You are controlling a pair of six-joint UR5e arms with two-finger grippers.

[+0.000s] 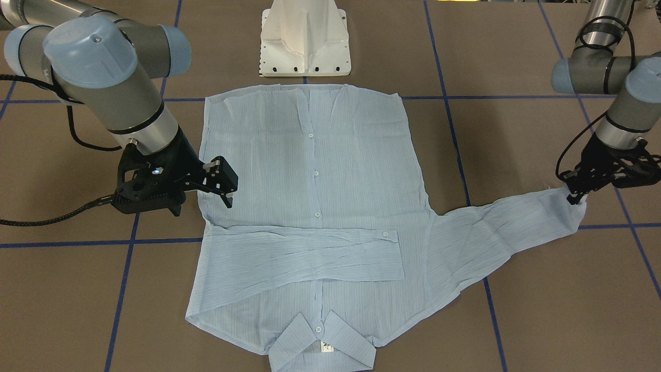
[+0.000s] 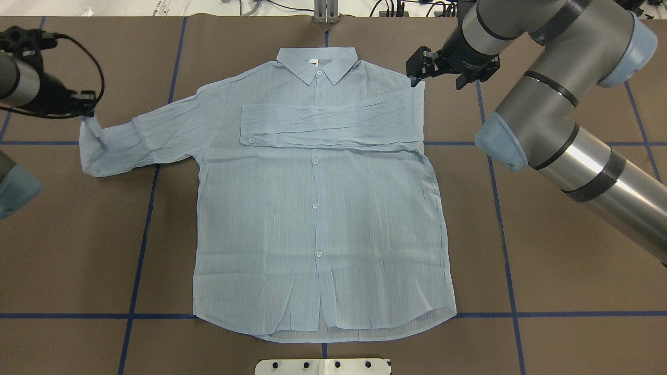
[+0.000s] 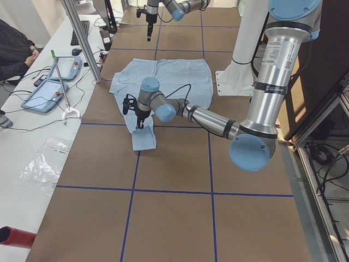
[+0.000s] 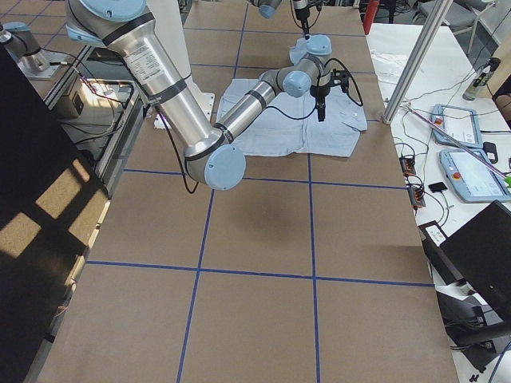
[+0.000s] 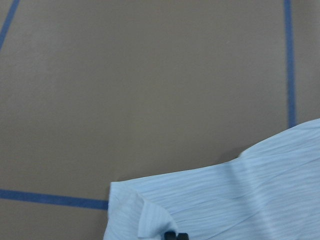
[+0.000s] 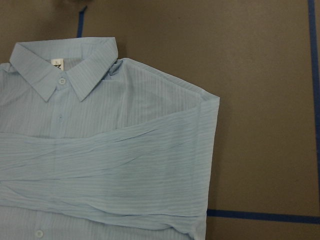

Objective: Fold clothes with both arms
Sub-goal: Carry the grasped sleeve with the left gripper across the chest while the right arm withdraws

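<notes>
The light-blue shirt point(image 2: 312, 208) lies flat and buttoned, front up, with its collar point(image 2: 318, 65) at the far side. One sleeve point(image 2: 333, 125) is folded across the chest. The other sleeve point(image 2: 146, 138) stretches out sideways. My left gripper point(image 2: 89, 112) is shut on that sleeve's cuff point(image 5: 225, 200) and holds it slightly raised; its fingertips point(image 5: 176, 235) pinch the fabric. My right gripper point(image 2: 437, 82) hangs open above the shirt's shoulder edge, with nothing between its fingers. From the front, the left gripper point(image 1: 574, 198) is at the right and the right gripper point(image 1: 203, 205) at the left.
The white pedestal base point(image 1: 304, 41) stands just behind the shirt's hem. Blue tape lines point(image 2: 140, 234) cross the brown table. Beyond the collar side runs a white bench with tablets point(image 3: 52, 90), cables and a seated person point(image 3: 13, 52).
</notes>
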